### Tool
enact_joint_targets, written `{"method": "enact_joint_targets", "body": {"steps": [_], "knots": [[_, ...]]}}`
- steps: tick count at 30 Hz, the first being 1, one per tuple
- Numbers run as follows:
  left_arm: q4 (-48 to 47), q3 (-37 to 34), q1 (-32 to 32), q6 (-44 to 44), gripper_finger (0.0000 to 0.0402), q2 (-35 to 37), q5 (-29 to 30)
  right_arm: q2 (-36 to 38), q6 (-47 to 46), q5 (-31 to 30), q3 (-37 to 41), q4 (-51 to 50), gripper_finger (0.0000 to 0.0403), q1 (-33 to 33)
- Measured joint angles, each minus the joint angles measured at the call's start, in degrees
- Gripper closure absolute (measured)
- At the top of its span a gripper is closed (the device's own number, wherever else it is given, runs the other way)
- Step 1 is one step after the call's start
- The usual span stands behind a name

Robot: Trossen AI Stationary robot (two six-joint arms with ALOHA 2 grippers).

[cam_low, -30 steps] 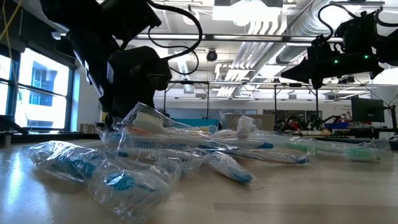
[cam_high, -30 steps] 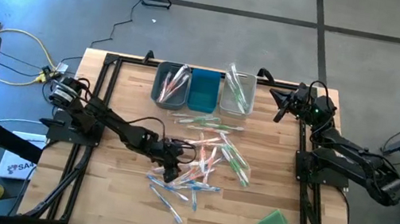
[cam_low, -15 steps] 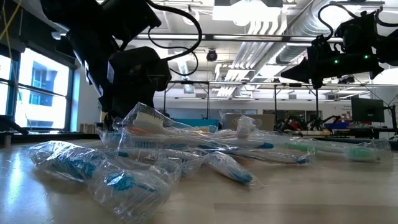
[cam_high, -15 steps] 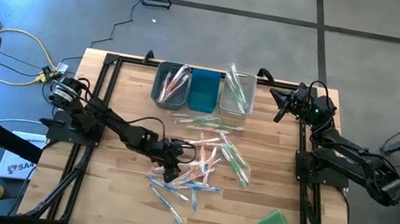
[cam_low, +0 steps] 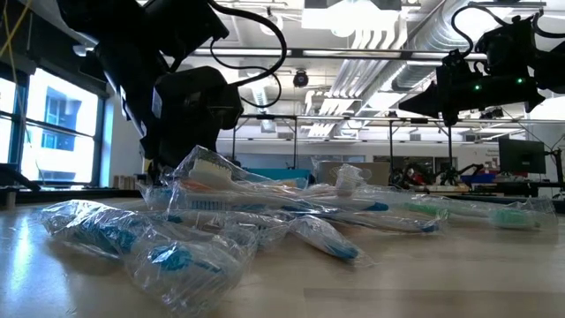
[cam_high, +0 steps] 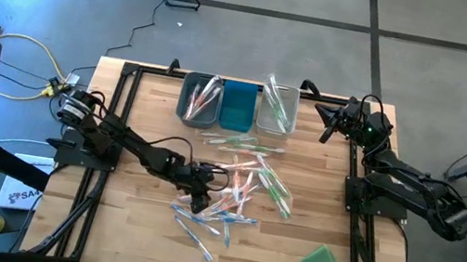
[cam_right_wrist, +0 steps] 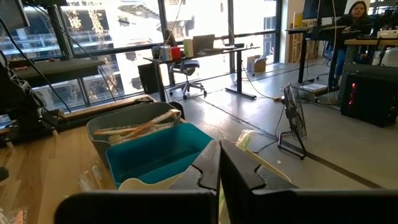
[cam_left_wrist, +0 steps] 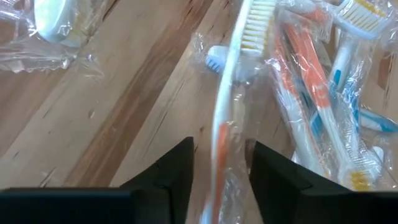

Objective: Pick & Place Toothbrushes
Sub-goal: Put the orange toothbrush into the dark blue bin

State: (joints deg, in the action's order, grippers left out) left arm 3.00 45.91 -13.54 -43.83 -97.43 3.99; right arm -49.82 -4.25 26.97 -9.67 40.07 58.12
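Most toothbrushes (cam_high: 238, 193) are lying mid-table; few are sitting in the bins (cam_high: 238, 104). The left gripper (cam_left_wrist: 221, 163) is straddling an orange-handled toothbrush (cam_left_wrist: 231, 106), fingers apart; the right gripper (cam_high: 326, 127) is waiting, closed, beside the bins

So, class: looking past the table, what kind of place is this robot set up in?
Probably an open office or lab workspace: desks with an office chair, large windows, exposed ceiling ducts overhead, and a person at a far desk.

No legible text or labels, except some large lettering on the white box left of the table.
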Motion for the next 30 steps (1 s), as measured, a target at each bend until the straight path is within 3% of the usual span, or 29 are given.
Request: {"method": "enact_joint_targets", "body": {"steps": [6,17,30], "knots": [[0.3,0.0,0.0,0.0,0.0319,0.0,-0.7,0.0,0.0,0.0,0.0,0.0,0.0401,0.0],[0.4,0.0,0.0,0.0,0.0370,0.0,-0.9,0.0,0.0,0.0,0.0,0.0,0.0401,0.0],[0.8,0.0,0.0,0.0,0.0375,0.1,-2.2,0.0,0.0,0.0,0.0,0.0,0.0401,0.0]]}}
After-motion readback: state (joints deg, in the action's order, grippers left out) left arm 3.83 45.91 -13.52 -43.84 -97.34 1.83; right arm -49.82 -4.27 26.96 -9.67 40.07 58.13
